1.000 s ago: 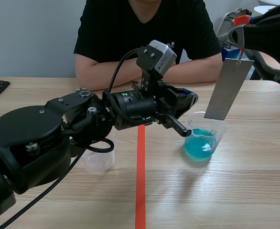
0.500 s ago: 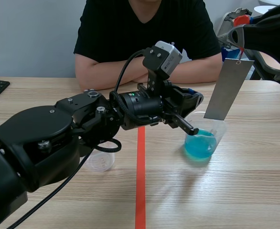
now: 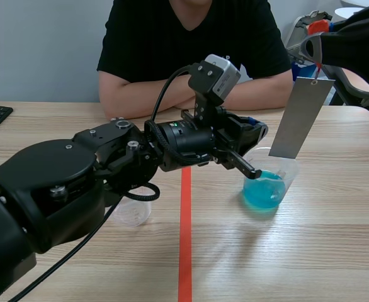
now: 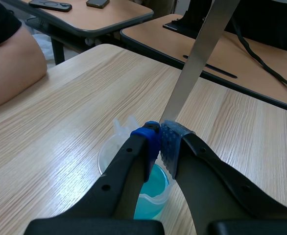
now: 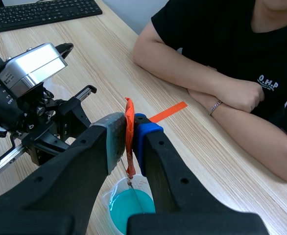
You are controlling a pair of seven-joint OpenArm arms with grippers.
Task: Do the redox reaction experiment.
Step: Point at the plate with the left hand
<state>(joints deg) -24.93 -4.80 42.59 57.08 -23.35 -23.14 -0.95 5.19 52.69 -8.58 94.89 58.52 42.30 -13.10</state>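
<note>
Since a second ago the left arm has pushed forward toward the beaker (image 3: 266,182), then held for the last half second. Its fingers (image 4: 172,147) meet pad to pad on nothing, and the left gripper (image 4: 163,139) sits at the beaker rim. The right gripper (image 5: 130,125) is clamped on an orange tag (image 5: 129,107), and the metal strip (image 3: 301,119) hangs below it, its lower end at rim level above the blue solution (image 3: 262,192). The dip looks not yet made — lowering the strip remains.
</note>
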